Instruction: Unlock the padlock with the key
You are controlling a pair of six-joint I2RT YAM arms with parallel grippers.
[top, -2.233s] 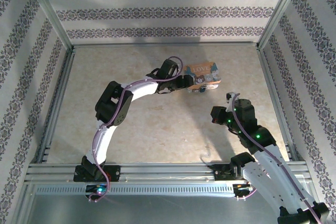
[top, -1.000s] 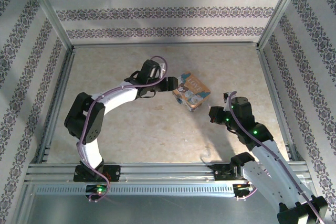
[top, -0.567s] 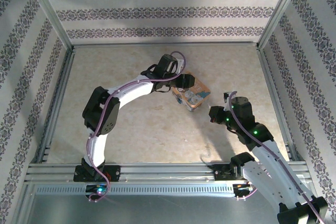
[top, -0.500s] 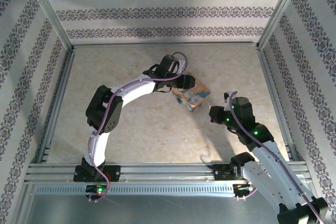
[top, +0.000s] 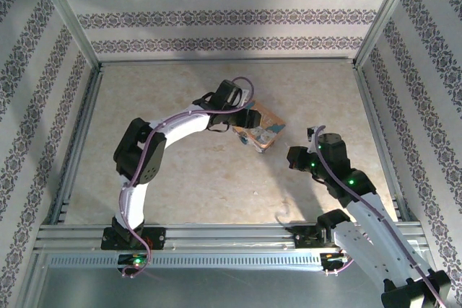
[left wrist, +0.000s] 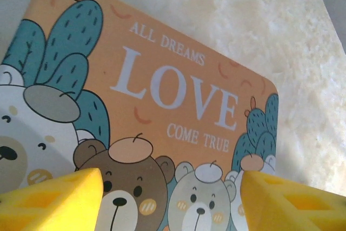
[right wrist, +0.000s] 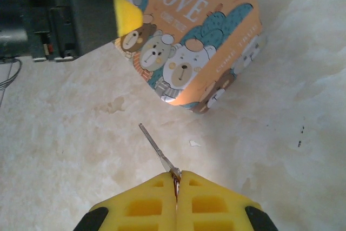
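The tin box sits face-up on the counter (top: 188,185), right of centre, turned at an angle. L jaws stand wide apart at its left edge. In the L wrist view we see both yellow pads (left wrist: 51,198) in front of the LOVE face w/ nothing pinched btw them. In the R wrist view one pad overlaps the tin box's corner, but contact we can't confirm. R jaws are clamped tight on the key (right wrist: 156,149): its thin shaft sticks out from btw the pads, tip aimed at the tin box, apart from it. Key's head is hidden.
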